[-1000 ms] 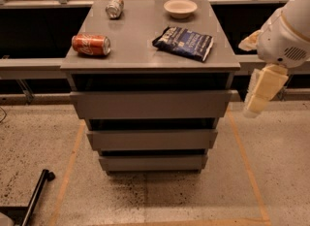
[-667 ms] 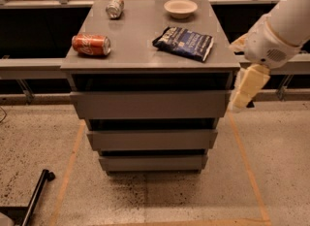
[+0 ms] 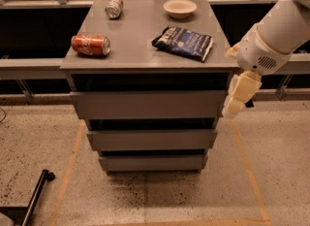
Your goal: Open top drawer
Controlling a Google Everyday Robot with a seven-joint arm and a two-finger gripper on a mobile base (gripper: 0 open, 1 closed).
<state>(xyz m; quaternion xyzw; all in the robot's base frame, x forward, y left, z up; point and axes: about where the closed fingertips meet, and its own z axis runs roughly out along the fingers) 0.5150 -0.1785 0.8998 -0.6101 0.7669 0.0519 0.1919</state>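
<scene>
The gripper [image 3: 239,98] hangs just off the right end of the top drawer [image 3: 147,104], below the front right corner of the tabletop [image 3: 140,55]; it is open. The drawer front sits directly under the tabletop's front edge

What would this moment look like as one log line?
pincer: at right end of top drawer, contact unclear | top drawer: looks shut | task: not yet done
</scene>
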